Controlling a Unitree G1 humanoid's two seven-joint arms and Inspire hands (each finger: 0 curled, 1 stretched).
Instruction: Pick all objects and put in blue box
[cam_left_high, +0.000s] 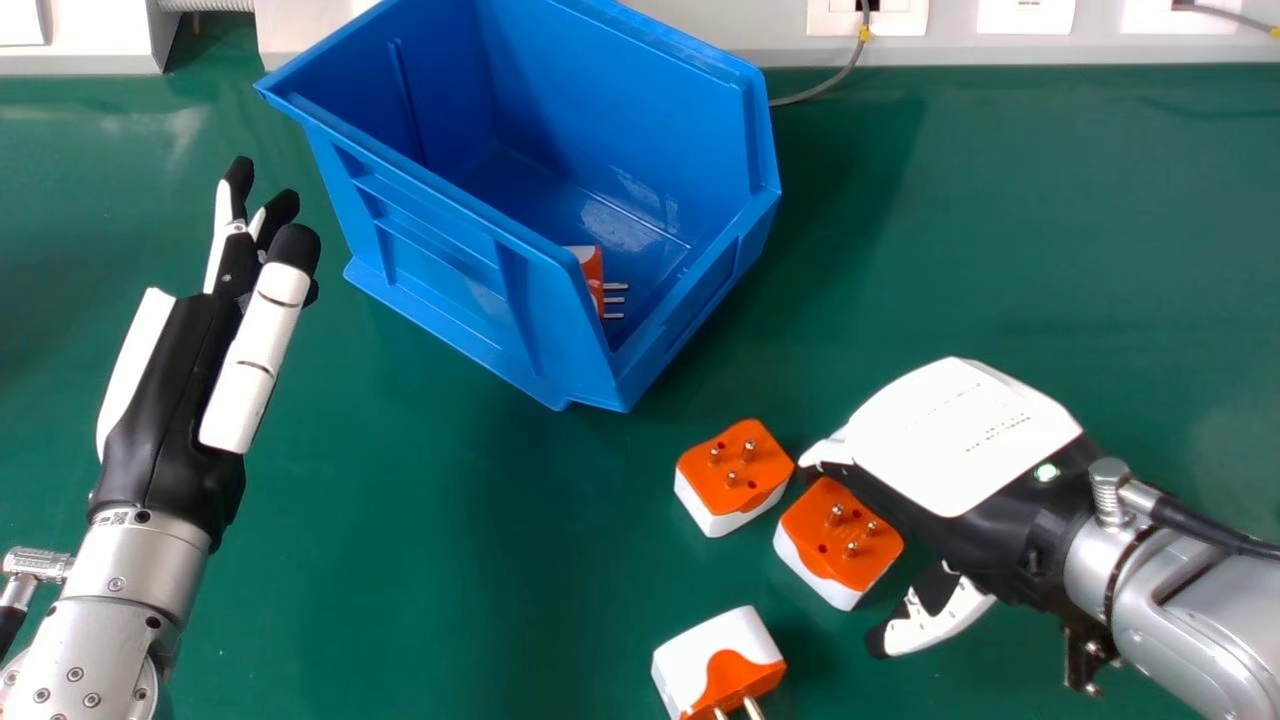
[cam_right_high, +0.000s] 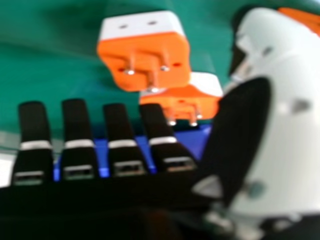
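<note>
One adapter (cam_left_high: 592, 272) is in the blue box (cam_left_high: 450, 265); three more adapters (cam_left_high: 838, 535) are left on the desk (cam_left_high: 420, 550). The right hand (cam_left_high: 950, 430) is beside two, fingers straight and wide, the left hand (cam_left_high: 175, 400) likewise

Orange-and-white plugs (cam_right_high: 145, 46) on green tabletop (cam_right_high: 45, 75)

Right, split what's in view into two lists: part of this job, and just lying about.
Job:
- blue box
- orange-and-white adapter inside it
- three more adapters outside it

Lying about:
- grey cable
- white wall plates
</note>
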